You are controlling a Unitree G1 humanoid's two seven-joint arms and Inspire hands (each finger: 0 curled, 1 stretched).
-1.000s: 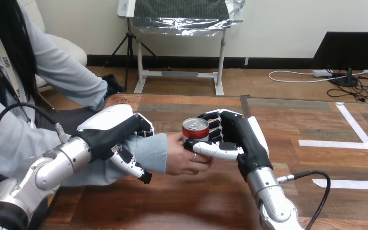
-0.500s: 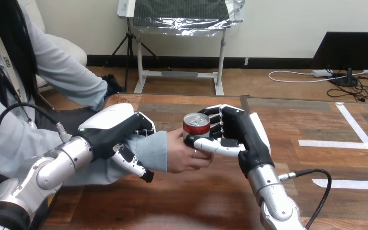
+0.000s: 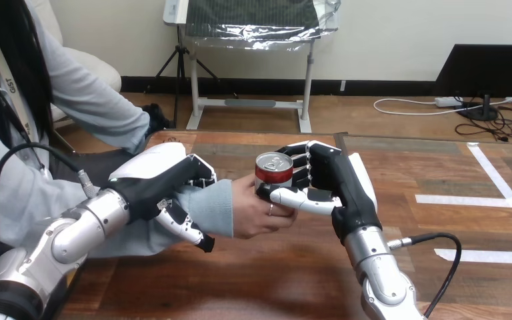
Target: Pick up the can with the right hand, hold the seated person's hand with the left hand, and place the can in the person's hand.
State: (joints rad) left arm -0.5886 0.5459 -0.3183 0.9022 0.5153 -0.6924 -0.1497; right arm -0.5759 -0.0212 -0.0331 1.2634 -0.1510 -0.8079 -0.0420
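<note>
A small red can (image 3: 274, 173) with a silver top stands upright in the person's hand (image 3: 257, 211), above the middle of the table. My right hand (image 3: 333, 187) is curled round the can from the right, its thumb across the can's front and resting against the person's fingers. My left hand (image 3: 163, 183) grips the person's forearm at the grey sleeve (image 3: 207, 208), fingers over the top and thumb beneath it.
The wooden table (image 3: 400, 173) stretches to the right, with white tape strips (image 3: 500, 200) near its right side. A black cable (image 3: 433, 243) runs from my right forearm across the tabletop. The person sits at the table's left side.
My right hand and the can have risen slightly, and the person's hand has lifted with them. My left hand keeps its grip on the forearm.
</note>
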